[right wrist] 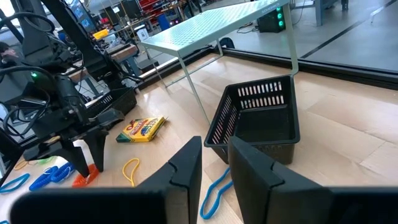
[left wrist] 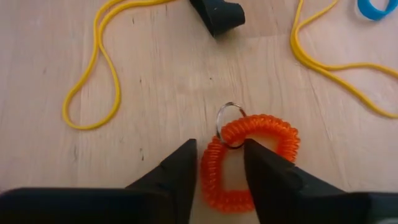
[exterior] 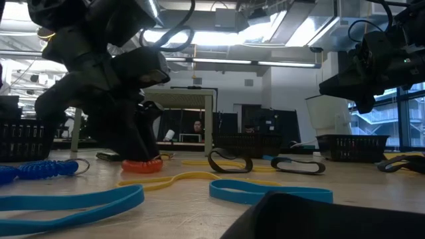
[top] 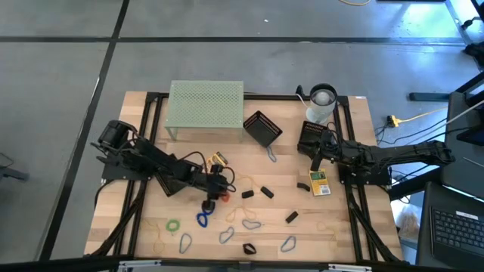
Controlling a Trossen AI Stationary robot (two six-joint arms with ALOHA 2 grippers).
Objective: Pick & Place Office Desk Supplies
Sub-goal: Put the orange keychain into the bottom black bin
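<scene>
The left gripper (left wrist: 219, 165) stands low over the table (top: 340, 227), its fingers (left wrist: 177, 171) straddling one side of an orange coil loop (left wrist: 249, 158) that lies flat on the wood. The jaws are partly drawn in around the coil; whether they already pinch it cannot be told. A small metal ring (left wrist: 229, 121) on the loop sits just ahead of the fingertips. Farther ahead of the gripper lie a yellow band (left wrist: 93, 74) and a black clip (left wrist: 217, 15), both apart from the coil.

The right gripper (right wrist: 214, 162) waits raised near a black basket (right wrist: 258, 121), empty, its fingers a narrow gap apart. A crayon box (right wrist: 142, 129) lies beyond it on the table.

The step in hand looks like the grasp on the coil. To do it well, the jaws should close squarely on the coiled strand, not on the thin ring, which could slip out. The fingertips need to stay down at the wood so the springy coil does not squirt from under them, and the lift should be straight up, clear of the band ahead.
</scene>
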